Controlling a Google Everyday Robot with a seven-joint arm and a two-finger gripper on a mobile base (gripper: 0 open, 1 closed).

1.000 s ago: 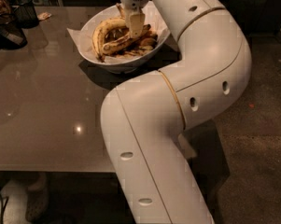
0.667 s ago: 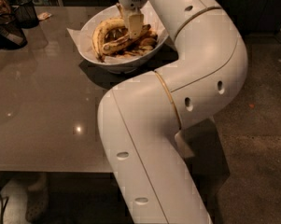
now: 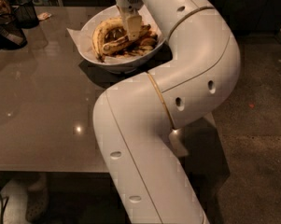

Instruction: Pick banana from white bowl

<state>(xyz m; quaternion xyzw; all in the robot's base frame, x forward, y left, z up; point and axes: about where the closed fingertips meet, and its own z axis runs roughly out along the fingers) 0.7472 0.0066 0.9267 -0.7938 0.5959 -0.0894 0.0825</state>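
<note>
The white bowl (image 3: 113, 64), lined with crinkled white paper, stands at the far middle of the brown table (image 3: 37, 106). In it lie several bananas. The long, brown-streaked banana (image 3: 115, 44) runs across the middle, and a strongly arched yellow banana (image 3: 100, 34) curves along the left side. My gripper (image 3: 133, 28) reaches down into the bowl from above, right at the streaked banana's right part. The arm hides the bowl's right rim.
A black mesh cup (image 3: 26, 12) and dark objects (image 3: 4, 31) stand at the table's far left corner. My large white arm (image 3: 177, 101) arcs over the table's right edge. Dark floor (image 3: 256, 139) lies to the right, and a shoe (image 3: 35, 204) shows below the table's front edge.
The arm's lower link and elbow have shifted slightly to the left. The gripper stays over the bowl at nearly the same spot. The bananas have not visibly moved.
</note>
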